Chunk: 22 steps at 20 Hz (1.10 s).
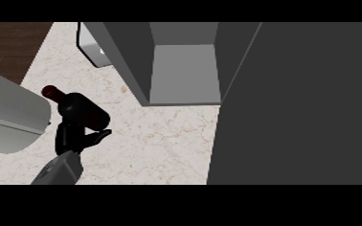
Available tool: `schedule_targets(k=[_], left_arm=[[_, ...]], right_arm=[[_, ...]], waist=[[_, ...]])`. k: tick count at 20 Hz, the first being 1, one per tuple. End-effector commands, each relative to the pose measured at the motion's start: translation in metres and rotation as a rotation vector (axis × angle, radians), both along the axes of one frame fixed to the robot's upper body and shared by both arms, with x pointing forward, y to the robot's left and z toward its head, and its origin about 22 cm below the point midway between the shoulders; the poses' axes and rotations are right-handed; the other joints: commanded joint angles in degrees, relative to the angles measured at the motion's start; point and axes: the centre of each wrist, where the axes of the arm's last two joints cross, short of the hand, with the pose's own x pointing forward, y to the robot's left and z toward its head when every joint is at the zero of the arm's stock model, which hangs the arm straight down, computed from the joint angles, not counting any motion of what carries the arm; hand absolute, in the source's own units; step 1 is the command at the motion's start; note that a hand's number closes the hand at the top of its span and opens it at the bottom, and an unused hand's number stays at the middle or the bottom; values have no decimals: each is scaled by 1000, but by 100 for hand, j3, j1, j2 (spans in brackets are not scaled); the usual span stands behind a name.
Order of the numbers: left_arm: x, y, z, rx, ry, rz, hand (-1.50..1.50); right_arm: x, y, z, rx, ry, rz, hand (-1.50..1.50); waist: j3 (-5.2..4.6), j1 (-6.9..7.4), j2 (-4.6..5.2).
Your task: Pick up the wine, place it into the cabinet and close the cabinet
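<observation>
While left hand reaches for wine | marble counter | cabinet open

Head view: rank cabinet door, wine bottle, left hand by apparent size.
1. cabinet door, largest by far.
2. wine bottle.
3. left hand, only slightly smaller than the bottle; the bottle partly hides it, so this ranking is unsure.

Under my fingers runs a pale marbled worktop veined in faint brown. Beyond them, at the far left corner, lies a strip of dark wood floor. Just left of my fingers sits a grey rounded appliance. Up and to the right of them leans a small grey-and-white object.
</observation>
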Motion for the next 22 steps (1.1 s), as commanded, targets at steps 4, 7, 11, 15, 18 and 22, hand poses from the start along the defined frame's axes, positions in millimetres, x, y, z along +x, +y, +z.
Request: schedule_targets(k=[4,7,11,15,18,22], left_arm=[[19,-9,10,3,-58,26,-150],[21,-3,13,-16,-83,62,150],[25,-19,11,-86,-74,14,150],[24,-12,12,-77,-81,-3,150],[37,-17,21,-96,-82,-48,150],[37,-32,17,-112,-96,-67,150]], right_arm=[[-9,-8,3,16,-8,16,-150],[-24,-4,0,24,-5,26,-150],[-13,-2,-3,21,11,39,-150],[-14,-9,1,15,-8,22,-150],[-14,-4,5,16,-7,26,-150],[-1,-8,-3,2,11,20,-150]], waist=[[7,40,-11],[2,-11,-2],[2,-4,2],[3,-2,5],[7,46,-15],[5,20,1]])
